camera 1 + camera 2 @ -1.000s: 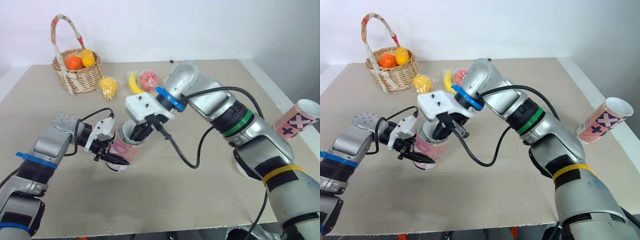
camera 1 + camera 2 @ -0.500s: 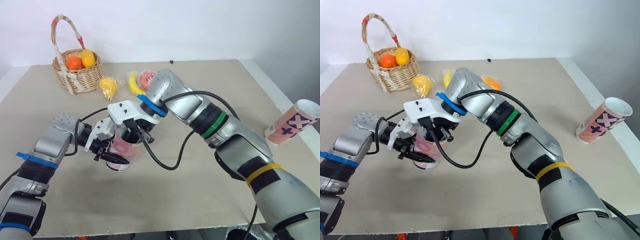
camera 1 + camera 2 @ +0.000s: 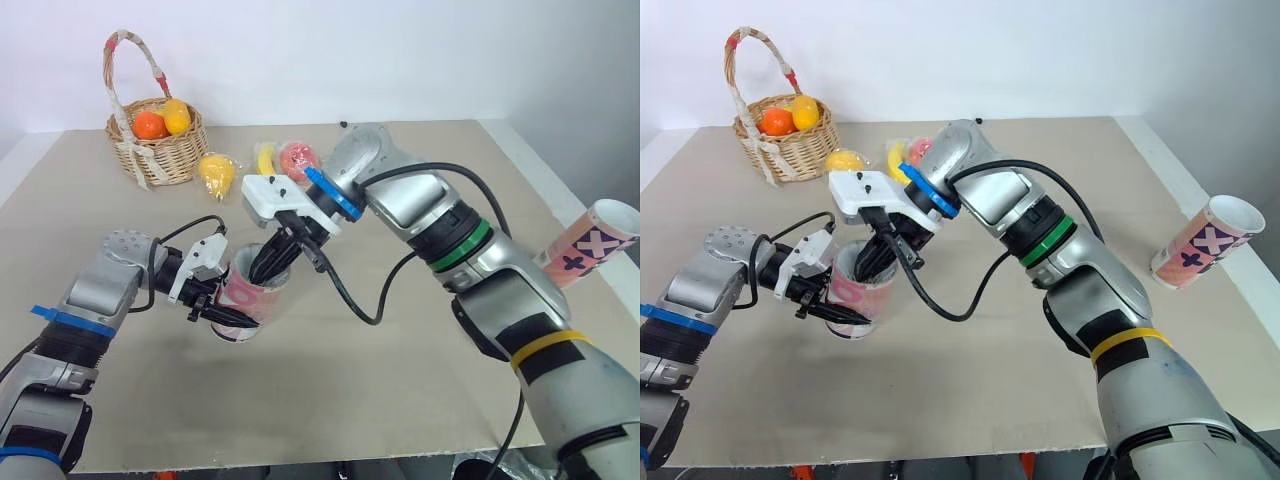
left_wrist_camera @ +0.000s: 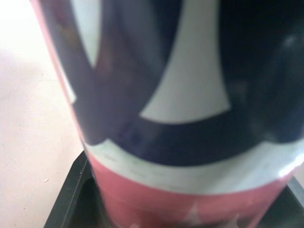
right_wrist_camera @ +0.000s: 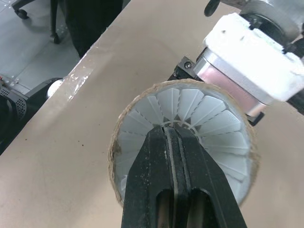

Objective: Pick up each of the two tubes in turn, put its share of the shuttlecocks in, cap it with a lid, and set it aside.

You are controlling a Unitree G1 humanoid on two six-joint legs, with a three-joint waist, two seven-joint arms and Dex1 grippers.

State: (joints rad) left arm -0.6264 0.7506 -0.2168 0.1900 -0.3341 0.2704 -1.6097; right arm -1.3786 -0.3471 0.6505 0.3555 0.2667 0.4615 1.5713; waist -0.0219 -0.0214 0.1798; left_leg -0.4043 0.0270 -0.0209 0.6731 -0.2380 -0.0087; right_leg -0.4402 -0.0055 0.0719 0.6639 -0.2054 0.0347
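I count two tubes. My left fingers (image 3: pixel 225 318) are clenched on one tube (image 3: pixel 245 300), slightly tilted at the bench's (image 3: pixel 400 380) middle. The second tube (image 3: pixel 1205 243) leans at the right edge. My right fingers (image 5: pixel 152 180), pressed together, dip into the held tube's mouth over one shuttlecock (image 5: pixel 199 114). There are perhaps more beneath, but the skirt hides them.

You're working in what looks like a lab test room: plain table (image 3: pixel 400 390), bare white wall (image 3: pixel 350 50), wheeled chair (image 5: pixel 21 6) on grey floor (image 5: pixel 31 54).
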